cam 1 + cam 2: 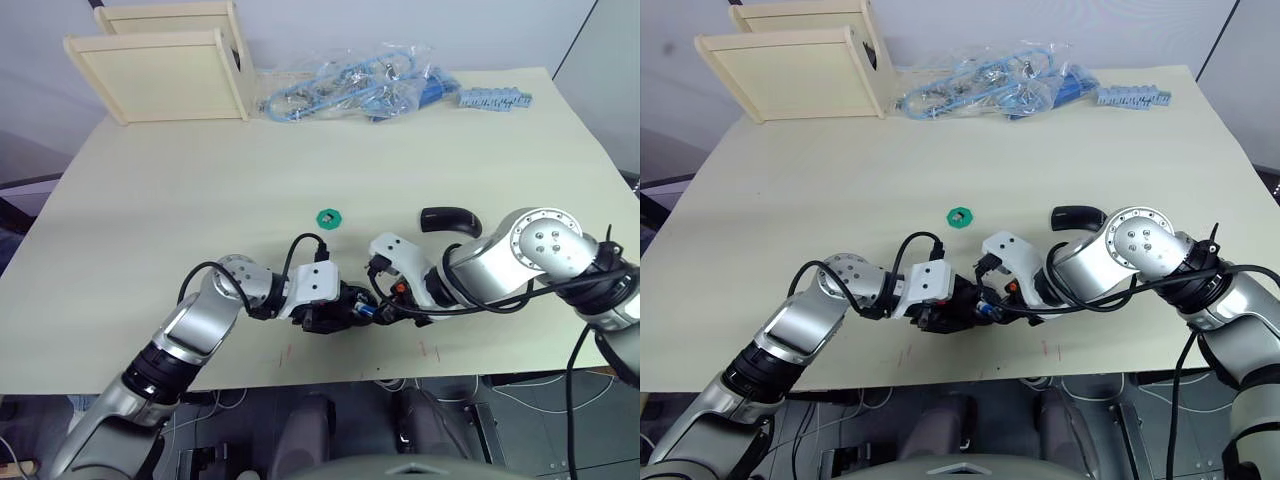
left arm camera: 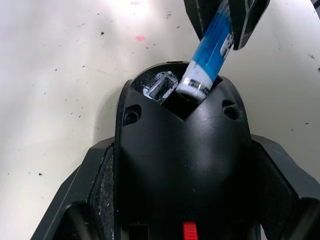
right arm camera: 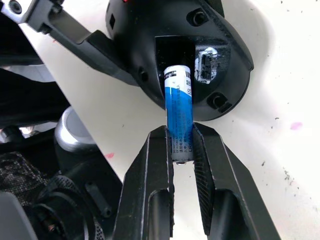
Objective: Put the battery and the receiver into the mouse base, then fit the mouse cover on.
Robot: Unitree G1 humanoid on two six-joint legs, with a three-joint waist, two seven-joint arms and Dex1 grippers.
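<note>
The mouse base (image 2: 182,150), a black oval body with a red part, is clamped between the fingers of my left gripper (image 1: 335,308) near the table's front edge. My right gripper (image 3: 180,135) is shut on the battery (image 3: 179,107), a blue cylinder with a white end. The battery is tilted, with its white end resting in the open slot (image 2: 197,82) of the base. The receiver's socket, a small recess with a pale rim beside that slot, is still empty. The mouse cover (image 1: 450,219), a smooth black shell, lies on the table just behind my right arm.
A small green ring (image 1: 330,217) lies on the table behind the grippers. At the back stand a wooden box (image 1: 160,70), a clear bag of blue cables (image 1: 350,85) and a blue strip of parts (image 1: 495,98). The table's front edge (image 1: 350,375) is close.
</note>
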